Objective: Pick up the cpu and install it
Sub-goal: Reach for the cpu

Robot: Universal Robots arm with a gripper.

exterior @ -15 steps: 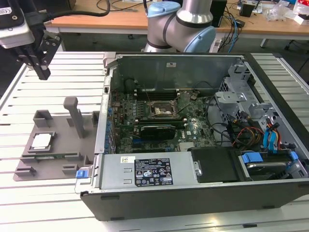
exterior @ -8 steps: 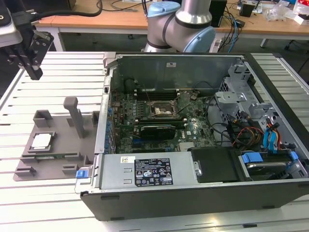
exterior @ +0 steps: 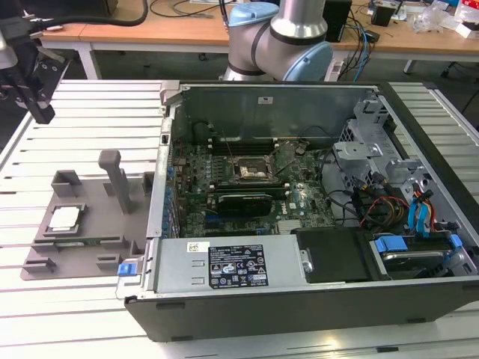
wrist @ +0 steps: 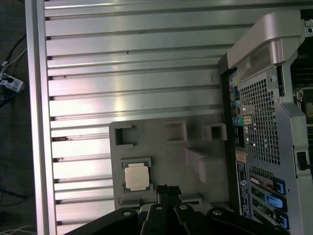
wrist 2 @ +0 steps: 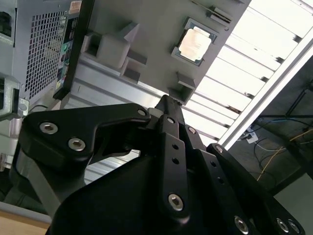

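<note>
Your pincer (wrist: 167, 188) was closed, empty. The cpu (wrist: 136, 176) lay apart, ahead of its tips, in the grey holder (wrist: 161, 152). Likely light, rigid, fragile: you'd grip opposite edges.

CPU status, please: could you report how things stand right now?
Gripper empty, jaws shut, hovering clear of grey holder. Cpu lies in holder, untouched. Nothing between them.
</note>
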